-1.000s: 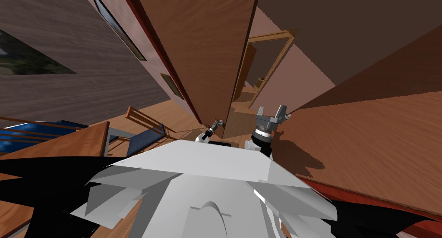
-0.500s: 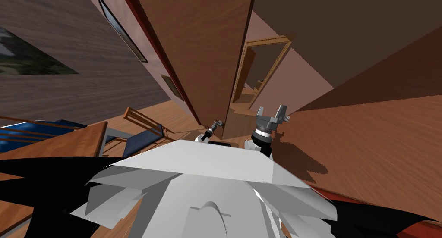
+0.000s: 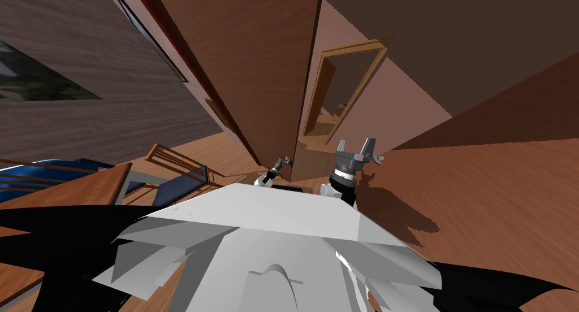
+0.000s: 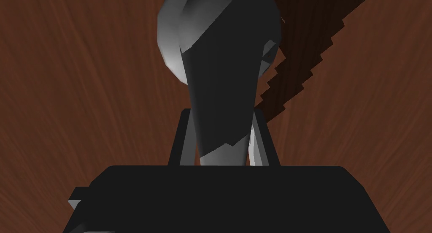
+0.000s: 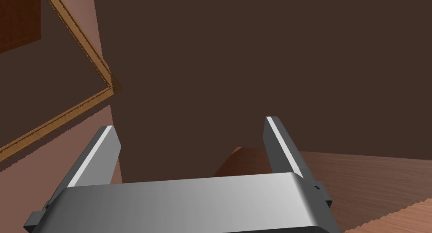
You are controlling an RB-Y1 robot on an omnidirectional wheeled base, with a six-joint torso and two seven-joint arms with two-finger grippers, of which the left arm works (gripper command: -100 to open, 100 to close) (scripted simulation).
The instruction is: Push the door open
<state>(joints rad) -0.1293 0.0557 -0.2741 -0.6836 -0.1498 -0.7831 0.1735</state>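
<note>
Status: left gripper (image 3: pixel 284 162) clamps rounded grey door handle (image 4: pixel 215 66) for leverage on brown wooden door (image 3: pixel 254 65); right gripper (image 5: pixel 190 127) idles, spread wide.

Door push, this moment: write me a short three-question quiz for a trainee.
1. True or false: the jaws of the right gripper stand open.
2. The jaws of the left gripper are: A) shut on the handle B) open, touching nothing C) shut on a table edge
3. What colour is the seat of the chair?
Key: 1 true; 2 A; 3 blue.
</note>
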